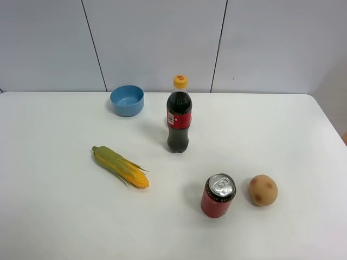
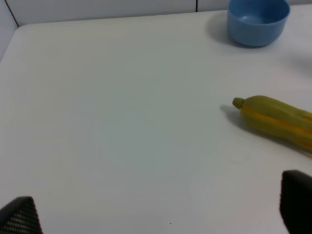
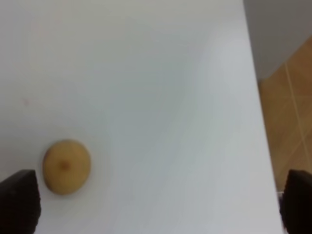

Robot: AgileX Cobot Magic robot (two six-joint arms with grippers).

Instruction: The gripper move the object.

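The ear of corn (image 1: 120, 167) lies on the white table (image 1: 65, 216) left of centre, with its green husk end to the back left and its yellow kernel end to the front right. No arm shows in the exterior high view. In the left wrist view the husk end of the corn (image 2: 278, 121) lies ahead of my left gripper (image 2: 158, 214), near one dark fingertip (image 2: 297, 200). The jaws are wide apart and empty. My right gripper (image 3: 158, 204) is also open and empty, with the fingertips (image 3: 19, 200) at the frame's corners.
A blue bowl (image 1: 127, 100) stands at the back and also shows in the left wrist view (image 2: 257, 19). A cola bottle (image 1: 179, 116) stands mid-table. A red can (image 1: 218, 196) and a tan potato (image 1: 263, 190) sit at the front right. The right wrist view shows the potato (image 3: 66, 166) and the table's edge (image 3: 253, 97).
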